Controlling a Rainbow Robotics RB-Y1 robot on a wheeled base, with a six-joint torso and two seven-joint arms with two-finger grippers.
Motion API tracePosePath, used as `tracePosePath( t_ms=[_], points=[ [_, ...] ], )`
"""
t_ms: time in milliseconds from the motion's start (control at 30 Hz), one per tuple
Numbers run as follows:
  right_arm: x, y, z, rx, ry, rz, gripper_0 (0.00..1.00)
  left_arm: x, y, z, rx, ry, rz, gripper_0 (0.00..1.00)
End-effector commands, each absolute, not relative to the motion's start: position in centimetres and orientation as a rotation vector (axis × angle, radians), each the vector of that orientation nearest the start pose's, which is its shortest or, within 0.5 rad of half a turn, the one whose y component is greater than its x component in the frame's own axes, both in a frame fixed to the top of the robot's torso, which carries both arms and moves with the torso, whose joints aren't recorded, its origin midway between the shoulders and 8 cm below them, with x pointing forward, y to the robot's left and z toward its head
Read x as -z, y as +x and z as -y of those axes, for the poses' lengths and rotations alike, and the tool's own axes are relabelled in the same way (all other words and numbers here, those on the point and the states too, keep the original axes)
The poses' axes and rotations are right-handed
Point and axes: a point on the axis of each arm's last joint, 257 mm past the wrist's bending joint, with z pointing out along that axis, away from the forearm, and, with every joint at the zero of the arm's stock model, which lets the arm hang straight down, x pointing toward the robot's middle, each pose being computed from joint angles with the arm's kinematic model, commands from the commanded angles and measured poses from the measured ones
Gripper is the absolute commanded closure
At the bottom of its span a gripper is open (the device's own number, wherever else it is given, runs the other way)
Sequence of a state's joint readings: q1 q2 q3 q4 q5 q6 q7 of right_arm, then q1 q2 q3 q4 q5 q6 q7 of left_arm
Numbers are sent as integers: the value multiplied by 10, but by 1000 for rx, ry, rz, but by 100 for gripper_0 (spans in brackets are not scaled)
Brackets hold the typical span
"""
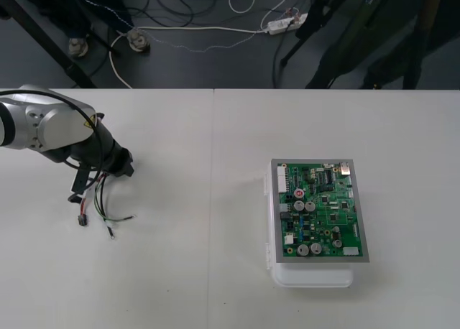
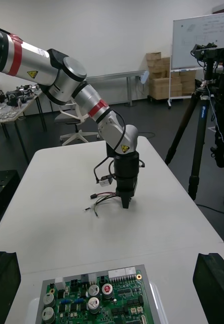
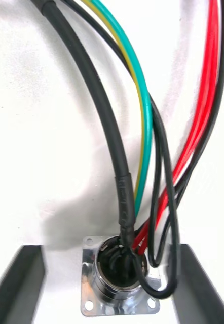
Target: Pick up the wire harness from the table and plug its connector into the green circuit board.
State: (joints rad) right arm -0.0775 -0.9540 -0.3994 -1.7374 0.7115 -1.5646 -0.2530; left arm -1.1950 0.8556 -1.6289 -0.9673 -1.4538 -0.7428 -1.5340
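Red, green and black wires of the harness lie at the table's left, well apart from the board at the right, and the plug is nearest the robot. The left gripper is down over the metal socket, its fingers wide on either side (not yet closed). The pinch should probably take the socket body squarely, clear of the looped wires. The right gripper hangs wide, near the board.

The left arm angles downward, the left hand parted; the right hand likewise spread wide.
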Motion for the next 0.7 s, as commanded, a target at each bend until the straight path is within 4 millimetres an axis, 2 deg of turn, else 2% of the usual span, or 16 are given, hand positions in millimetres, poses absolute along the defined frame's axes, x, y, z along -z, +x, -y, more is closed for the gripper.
tracePosePath(
  t_ms=[33, 133, 233, 300, 533, 700],
  points=[
    [-19, 309, 239, -923, -1322, -1217, 0, 350, 540, -290, 505, -2994, -686, 41],
    [-19, 309, 239, -923, -1322, -1217, 0, 351, 539, -289, 504, -2992, -693, 49],
    [-19, 309, 239, -923, -1322, -1217, 0, 352, 540, -290, 513, -2987, -696, 90],
    [-19, 309, 239, -923, -1322, -1217, 0, 352, 541, -290, 521, -2985, -697, 100],
    [-19, 309, 239, -923, -1322, -1217, 0, 352, 542, -292, 522, -2980, -697, 100],
    [-19, 309, 239, -923, -1322, -1217, 0, 348, 547, -298, 538, -2995, -635, 100]
  ],
)
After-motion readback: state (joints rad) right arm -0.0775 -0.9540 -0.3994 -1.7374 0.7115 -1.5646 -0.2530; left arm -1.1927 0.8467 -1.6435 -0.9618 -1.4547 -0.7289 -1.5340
